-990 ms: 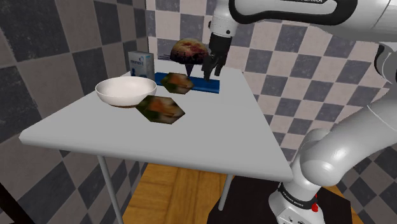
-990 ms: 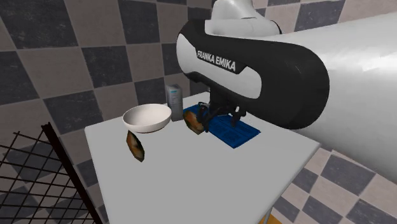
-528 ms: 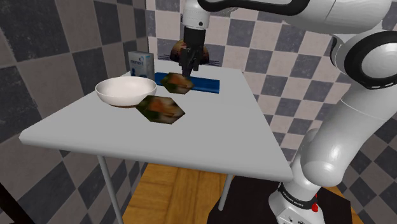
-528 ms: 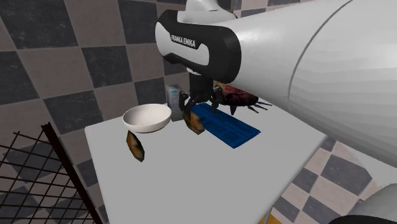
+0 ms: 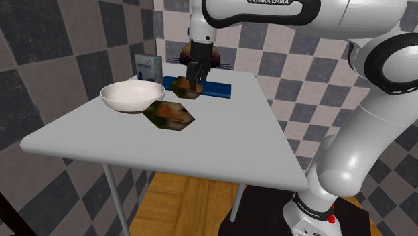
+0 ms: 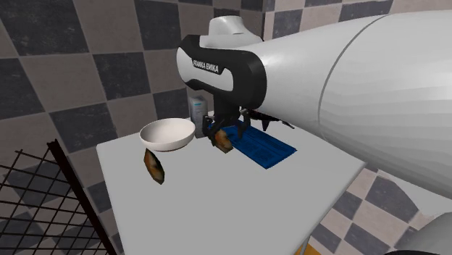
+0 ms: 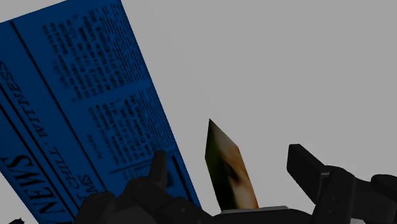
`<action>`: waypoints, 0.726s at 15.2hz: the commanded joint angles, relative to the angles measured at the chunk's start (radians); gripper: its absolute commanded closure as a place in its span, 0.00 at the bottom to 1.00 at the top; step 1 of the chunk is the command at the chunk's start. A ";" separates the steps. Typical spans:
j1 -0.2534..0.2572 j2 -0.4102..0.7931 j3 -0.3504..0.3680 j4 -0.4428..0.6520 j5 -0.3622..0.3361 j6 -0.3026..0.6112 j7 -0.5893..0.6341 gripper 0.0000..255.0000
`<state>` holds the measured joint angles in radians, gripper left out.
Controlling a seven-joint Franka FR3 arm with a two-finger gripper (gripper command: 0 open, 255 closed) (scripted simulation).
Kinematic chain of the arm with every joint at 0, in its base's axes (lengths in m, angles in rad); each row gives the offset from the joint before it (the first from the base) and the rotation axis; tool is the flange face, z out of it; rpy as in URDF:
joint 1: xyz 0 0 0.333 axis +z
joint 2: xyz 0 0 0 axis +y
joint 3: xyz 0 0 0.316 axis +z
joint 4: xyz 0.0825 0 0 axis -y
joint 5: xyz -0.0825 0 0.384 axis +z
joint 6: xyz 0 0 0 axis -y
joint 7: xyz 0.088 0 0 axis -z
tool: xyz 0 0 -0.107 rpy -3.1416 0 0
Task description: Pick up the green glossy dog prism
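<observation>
Gripper is open, fingers either side of the dog prism without touching. It sits straight below, far end of the counter, just beside the blue newspaper, thin way across the gap.

Soft, even light; the white arm carries a gentle sheen (brightest along its upper curves), the table flatly grey.

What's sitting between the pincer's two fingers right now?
In the wrist view, the dog prism sits between the open pincer's fingers, touching neither.
</observation>
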<state>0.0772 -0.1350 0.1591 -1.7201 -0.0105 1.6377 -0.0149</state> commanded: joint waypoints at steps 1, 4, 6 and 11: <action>0.000 -0.003 0.000 -0.011 0.000 0.009 0.000 0.00; 0.000 -0.003 0.000 -0.010 0.000 0.008 0.000 1.00; 0.000 -0.003 0.000 -0.010 0.000 0.008 0.000 1.00; 0.000 -0.003 0.000 -0.011 0.000 0.009 0.000 1.00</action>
<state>0.0771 -0.1389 0.1587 -1.7304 -0.0100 1.6452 -0.0153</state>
